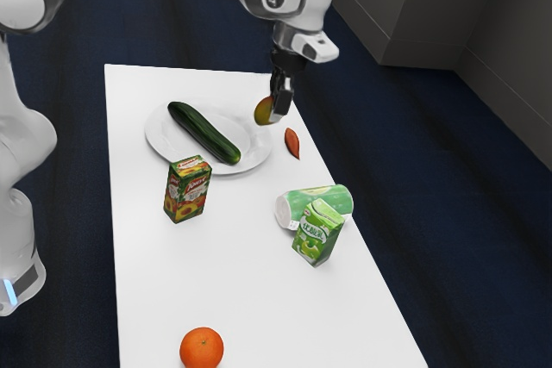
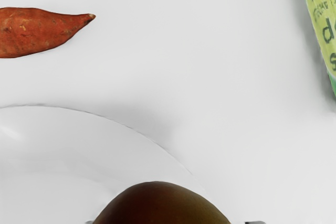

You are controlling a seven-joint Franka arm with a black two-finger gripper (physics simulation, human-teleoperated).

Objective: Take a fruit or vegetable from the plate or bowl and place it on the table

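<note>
Note, in the exterior view, the white table (image 1: 233, 273), bearing a white plate (image 1: 177, 142) with a cucumber (image 1: 203, 133) laid across from ten to four o'clock. Around the plate as clock face, find a green cylinder (image 1: 297, 201) at four (lying sideways, a green carton (image 1: 318, 232) just beside), a red-and-yellow carton (image 1: 187, 191) at seven, and an orange (image 1: 202, 348) well apart at six. Observe the gripper (image 1: 278, 111) at two, with fingers clasped around a mango-like fruit (image 1: 264, 111) near the rim, and, at three, a sweet potato (image 1: 292, 142).
</note>
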